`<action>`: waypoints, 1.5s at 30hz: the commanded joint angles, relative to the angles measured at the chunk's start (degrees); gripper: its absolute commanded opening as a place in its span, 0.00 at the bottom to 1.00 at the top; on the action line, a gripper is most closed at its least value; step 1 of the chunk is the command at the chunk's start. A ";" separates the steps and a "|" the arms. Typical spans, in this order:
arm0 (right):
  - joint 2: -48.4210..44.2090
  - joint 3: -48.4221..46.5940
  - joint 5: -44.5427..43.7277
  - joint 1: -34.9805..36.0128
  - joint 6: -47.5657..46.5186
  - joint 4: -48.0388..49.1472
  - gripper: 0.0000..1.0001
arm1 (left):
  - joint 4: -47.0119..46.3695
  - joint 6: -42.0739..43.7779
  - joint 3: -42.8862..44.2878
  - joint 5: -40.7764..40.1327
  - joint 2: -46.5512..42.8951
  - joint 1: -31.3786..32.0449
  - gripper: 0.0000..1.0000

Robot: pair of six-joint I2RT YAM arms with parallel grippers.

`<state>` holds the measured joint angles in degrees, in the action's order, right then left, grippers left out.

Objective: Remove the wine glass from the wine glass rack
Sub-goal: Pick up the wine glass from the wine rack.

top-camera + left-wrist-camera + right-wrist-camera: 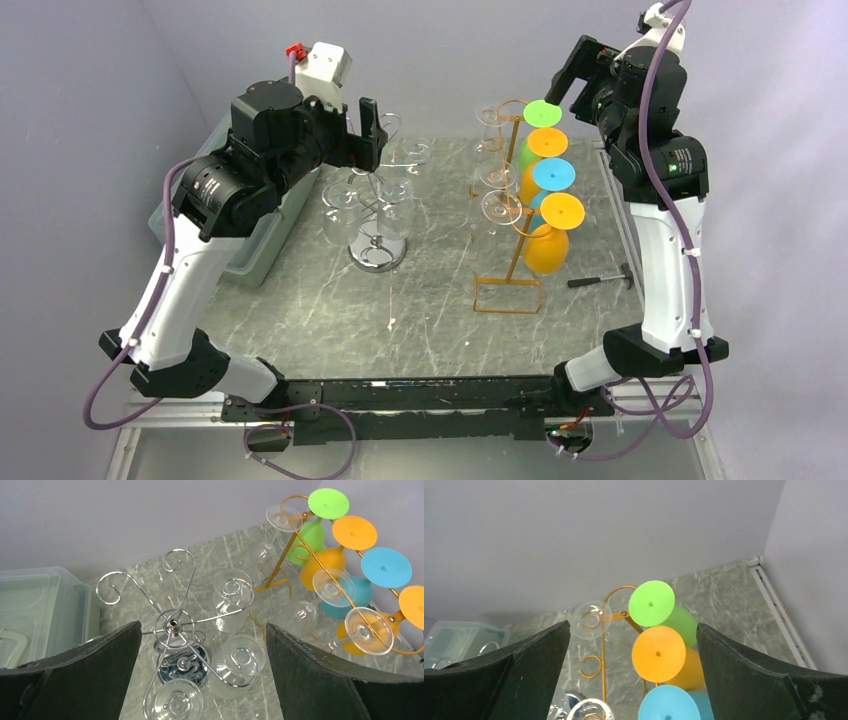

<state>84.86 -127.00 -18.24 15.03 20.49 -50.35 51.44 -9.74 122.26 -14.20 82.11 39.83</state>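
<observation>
Wine glass (651, 603) nearest my right claw (631, 680) was the green one, hung at far end of the gold rack (602, 672), on the rack's right-hand row, w/ orange glass (658, 654) & blue glass (669, 705) next along the same row. It hung upside down: flat foot on top, caught on the rack's arm, bowl beneath. So its long axis ran roughly vertical, stem leaning a little.

My right claw hung over the gold rack's far end, jaws spread wide, nothing in them. The green foot sat below, approx midway btwn my fingers, no contact. So the glass lay down & a bit fwd of that claw.

My left claw (202, 680), also wide & empty, hovered left of the gold rack, over the silver rack (172, 625) w/ its clear glasses (231, 597), likewise foot-up.

Right arm was nearer the green one, left nearer the clear ones. Task didn't say which was meant.

My guess at next move: descend, pinch stem under the foot, slide it out sideways rather than straight up. Couldn't tell which way the hook opened.
</observation>
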 commanded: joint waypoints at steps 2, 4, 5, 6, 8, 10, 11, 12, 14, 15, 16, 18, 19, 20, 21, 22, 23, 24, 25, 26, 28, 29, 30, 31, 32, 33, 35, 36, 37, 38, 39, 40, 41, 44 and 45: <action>-0.40 0.11 -1.86 -1.73 -0.72 -3.54 1.00 | -0.31 -0.49 -1.71 3.00 -2.44 0.21 0.99; 1.47 -0.77 -0.96 -2.37 -1.61 -4.93 1.00 | -0.75 -0.74 -3.27 2.95 -2.93 0.17 0.99; 2.48 -1.32 -0.71 -2.59 -1.94 -5.80 1.00 | -1.00 -1.01 -3.83 3.13 -3.12 0.19 0.99; 3.33 -1.73 -0.52 -2.69 -2.02 -6.86 1.00 | -1.05 -1.19 -4.31 3.45 -3.20 0.22 0.99; 3.39 -0.06 -0.48 -2.72 -1.72 -7.93 1.00 | -0.88 -1.53 -4.89 3.71 -3.27 0.22 0.99; 0.57 4.97 -0.58 -2.81 -1.32 -6.66 1.00 | -0.83 -1.60 -5.51 4.10 -3.39 0.24 0.99; -0.90 7.19 -0.45 -2.81 -0.96 -6.32 1.00 | -0.79 -1.56 -5.80 4.12 -3.44 0.24 0.99; -2.33 9.07 -0.15 -2.83 -0.45 -6.12 1.00 | -0.80 -1.60 -6.13 4.17 -3.44 0.24 0.99; -5.31 12.39 1.03 -2.85 0.10 -5.83 1.00 | -1.11 -1.51 -6.95 4.13 -3.46 0.24 0.99; -6.67 13.72 0.78 -2.89 0.28 -5.93 1.00 | -1.08 -1.56 -7.02 4.16 -3.33 0.20 0.99; -8.21 15.03 0.37 -2.90 0.56 -6.17 1.00 | -0.89 -1.57 -7.03 4.34 -3.27 0.22 0.99; -10.98 17.38 0.78 -2.85 1.26 -6.75 1.00 | -1.13 -1.68 -7.70 4.54 -3.45 0.19 0.99; -12.29 18.68 1.61 -2.89 1.56 -6.98 1.00 | -1.31 -1.63 -8.09 4.58 -3.64 0.17 0.99; -13.47 19.92 2.38 -2.88 1.77 -7.31 1.00 | -1.43 -1.75 -8.40 4.44 -3.82 0.22 0.99; -14.70 21.11 2.69 -2.87 2.09 -7.76 1.00 | -1.50 -1.82 -8.62 4.31 -3.94 0.23 0.99; -16.09 22.34 2.98 -3.66 2.44 -8.28 1.00 | -1.64 -1.79 -9.00 4.28 -4.11 0.24 0.99; -16.88 23.41 3.65 -2.96 2.67 -8.68 1.00 | -1.87 -1.79 -9.35 4.45 -4.22 0.21 0.99; -17.92 24.53 4.33 -2.85 2.85 -9.16 1.00 | -1.83 -1.87 -9.40 4.46 -4.23 0.22 0.99; -18.90 25.40 5.05 -2.83 3.03 -9.63 1.00 | -1.74 -1.95 -9.43 4.54 -4.12 0.25 0.99; -19.82 26.52 5.96 -2.81 3.13 -10.38 1.00 | -1.56 -2.08 -9.34 4.61 -4.07 0.21 0.99; -21.52 27.64 7.34 -2.81 3.51 -11.63 1.00 | -1.59 -2.18 -9.44 4.70 -3.97 0.22 0.99; -22.14 28.13 8.06 -2.81 3.54 -11.98 1.00 | -1.69 -2.29 -9.45 4.81 -3.89 0.21 0.99; -22.78 28.43 8.95 -2.81 3.46 -12.30 1.00 | -1.74 -2.41 -9.49 4.92 -3.84 0.18 0.99; -23.19 28.53 9.29 -2.81 3.30 -12.65 1.00 | -1.89 -2.54 -9.54 5.06 -3.80 0.18 0.99; -23.43 28.70 9.43 -2.81 3.02 -13.19 1.00 | -2.01 -2.63 -9.62 5.13 -3.80 0.24 0.99; -23.62 28.73 9.31 -2.81 2.79 -13.65 1.00 | -2.16 -2.73 -9.74 5.11 -3.84 0.24 0.99; -23.77 28.76 9.04 -2.81 2.19 -14.34 1.00 | -2.22 -2.90 -9.84 5.37 -3.71 0.18 0.99; -23.71 28.82 9.14 -2.81 1.92 -14.67 1.00 | -2.22 -2.98 -9.84 5.44 -3.63 0.21 0.99; -23.48 28.82 9.43 -2.81 1.54 -14.95 1.00 | -2.34 -3.05 -9.89 5.49 -3.62 0.24 0.99; -23.24 28.77 9.79 -2.81 1.16 -15.15 1.00 | -2.43 -3.17 -9.98 5.49 -3.55 0.24 0.99; -22.98 28.75 9.94 -2.81 0.86 -15.44 1.00 | -2.48 -3.26 -9.92 5.49 -3.47 0.20 0.99; -22.75 28.82 9.83 -2.73 0.60 -15.66 1.00 | -2.43 -3.32 -9.71 5.55 -3.26 0.19 0.99; -22.73 28.92 9.74 -2.75 0.42 -15.82 1.00 | -2.27 -3.36 -9.49 5.58 -3.13 0.19 0.99; -22.43 29.10 9.42 -2.72 -0.21 -16.28 1.00 | -1.97 -3.30 -9.15 5.41 -2.76 0.17 0.99; -22.21 29.15 9.37 -2.72 -0.48 -16.57 1.00 | -1.98 -3.34 -9.11 5.34 -2.72 0.18 0.99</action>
<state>62.30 -97.89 -9.04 12.21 21.89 -65.67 51.72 -11.92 112.71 -9.82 79.66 39.83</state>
